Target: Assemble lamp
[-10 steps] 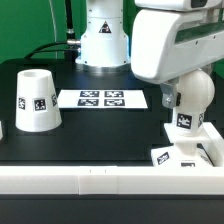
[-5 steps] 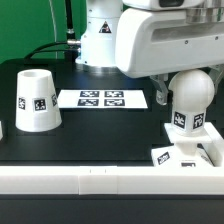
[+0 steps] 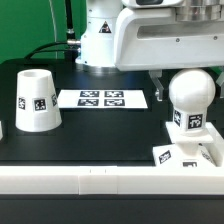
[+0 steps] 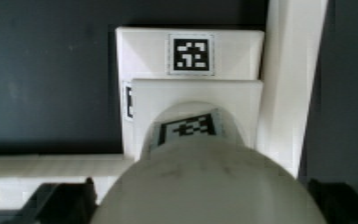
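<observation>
The rounded white bulb (image 3: 190, 98) sits at the exterior view's right, in the socket of the low square base (image 3: 183, 156). In the wrist view the bulb (image 4: 197, 160) fills the foreground with its tag facing the camera, and the base (image 4: 190, 85) lies beyond it. My gripper (image 4: 197, 206) is shut on the bulb, with a black finger (image 4: 55, 202) on each side of it. In the exterior view the gripper's fingers show below the arm's white body (image 3: 165, 35). The tapered shade (image 3: 36, 100) stands alone at the exterior view's left.
The marker board (image 3: 103, 99) lies flat on the black table between the shade and the arm's base. A white rail (image 3: 100, 182) runs along the table's front edge, and the base sits against it near the right corner.
The arm's white body has swung toward the exterior view's left. The bulb has turned, so its tag has shifted to the right. Shade and base have not moved.
</observation>
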### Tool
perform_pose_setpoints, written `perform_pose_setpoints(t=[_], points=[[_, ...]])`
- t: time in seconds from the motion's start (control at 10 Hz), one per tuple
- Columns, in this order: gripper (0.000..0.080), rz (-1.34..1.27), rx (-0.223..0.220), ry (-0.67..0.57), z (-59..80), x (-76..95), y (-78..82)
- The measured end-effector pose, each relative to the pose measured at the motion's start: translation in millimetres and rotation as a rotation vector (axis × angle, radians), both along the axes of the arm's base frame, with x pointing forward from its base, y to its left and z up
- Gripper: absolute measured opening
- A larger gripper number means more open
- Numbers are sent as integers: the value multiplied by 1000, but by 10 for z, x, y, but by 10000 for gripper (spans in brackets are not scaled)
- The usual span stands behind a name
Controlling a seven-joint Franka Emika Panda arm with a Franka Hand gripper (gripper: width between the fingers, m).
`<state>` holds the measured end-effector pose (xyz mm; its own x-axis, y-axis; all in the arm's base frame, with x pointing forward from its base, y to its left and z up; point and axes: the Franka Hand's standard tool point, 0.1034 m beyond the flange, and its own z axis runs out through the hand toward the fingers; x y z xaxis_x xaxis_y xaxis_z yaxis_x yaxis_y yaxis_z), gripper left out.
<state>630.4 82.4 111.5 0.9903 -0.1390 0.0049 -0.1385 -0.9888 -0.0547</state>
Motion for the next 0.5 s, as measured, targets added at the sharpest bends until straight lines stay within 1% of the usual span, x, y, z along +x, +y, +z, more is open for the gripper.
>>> perform_pose_setpoints(t=[0.3, 0.5], points=[[577, -242, 17, 17, -3, -6, 18], [577, -349, 20, 25, -7, -13, 44]])
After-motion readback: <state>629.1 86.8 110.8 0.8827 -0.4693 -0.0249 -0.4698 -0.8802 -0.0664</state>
